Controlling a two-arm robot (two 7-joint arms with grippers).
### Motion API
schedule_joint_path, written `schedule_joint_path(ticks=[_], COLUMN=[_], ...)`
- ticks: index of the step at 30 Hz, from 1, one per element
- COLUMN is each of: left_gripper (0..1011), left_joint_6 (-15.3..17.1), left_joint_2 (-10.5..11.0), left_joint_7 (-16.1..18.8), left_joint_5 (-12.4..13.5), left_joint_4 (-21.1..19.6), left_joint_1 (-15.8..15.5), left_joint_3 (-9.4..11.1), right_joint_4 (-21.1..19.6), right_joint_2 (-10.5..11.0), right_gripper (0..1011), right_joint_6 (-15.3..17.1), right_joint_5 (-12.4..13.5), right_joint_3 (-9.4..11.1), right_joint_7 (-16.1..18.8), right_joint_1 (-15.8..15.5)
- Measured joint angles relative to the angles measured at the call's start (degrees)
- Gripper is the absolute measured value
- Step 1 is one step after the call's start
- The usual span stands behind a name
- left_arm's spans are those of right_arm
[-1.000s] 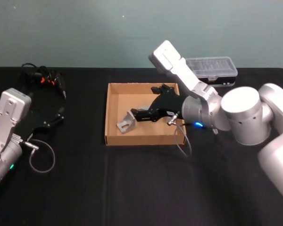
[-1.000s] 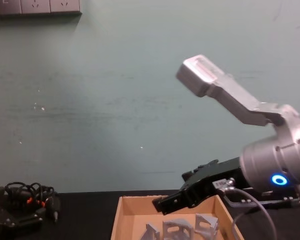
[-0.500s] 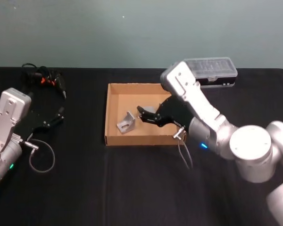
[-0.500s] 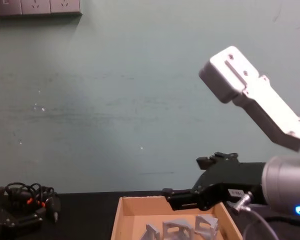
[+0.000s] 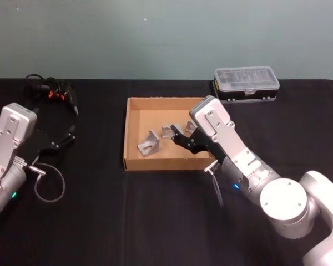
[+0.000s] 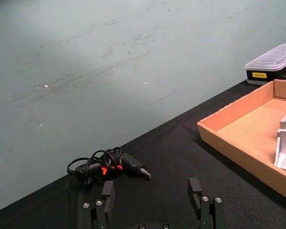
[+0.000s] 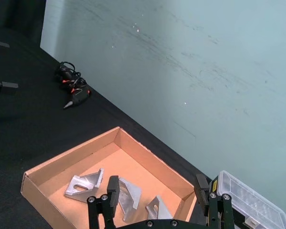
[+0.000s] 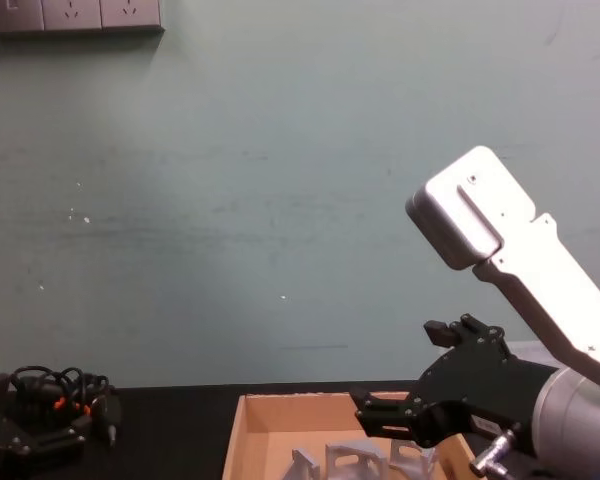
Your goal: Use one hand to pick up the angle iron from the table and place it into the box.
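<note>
The box (image 5: 131, 132) stands open-topped on the desk (image 5: 155, 221), three angle irons (image 7: 119, 193) crowding its near half while the far half lies bare. The right end effector (image 5: 179, 134), fingers apart, hangs over its right side. Broad bare desk lies in front of the box. A cable bundle (image 5: 51, 90) occupies the far left, a plastic case (image 5: 246, 83) the far right.

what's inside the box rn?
Three angle irons lie in the box: one, a second, a third. The right hand, open, is in front of them there and covers part of the floor.
</note>
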Motion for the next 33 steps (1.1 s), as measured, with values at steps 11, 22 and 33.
schedule_joint_path(ticks=[11,22,33], left_gripper=[1012,1011,1011], left_joint_6=[0.0,0.0,0.0], left_joint_2=[0.0,0.0,0.0], left_joint_7=[0.0,0.0,0.0], left_joint_5=[0.0,0.0,0.0], left_joint_4=[0.0,0.0,0.0], left_joint_1=[0.0,0.0,0.0], left_joint_3=[0.0,0.0,0.0], right_joint_4=[0.5,0.4,0.4], right_joint_2=[-0.3,-0.3,-0.3], right_gripper=[1002,1002,1002], right_joint_6=[-0.1,-0.2,-0.2], right_joint_5=[0.1,0.1,0.0], right_joint_3=[0.4,0.3,0.3], right_joint_7=[0.6,0.5,0.4], right_joint_1=[0.0,0.0,-0.1])
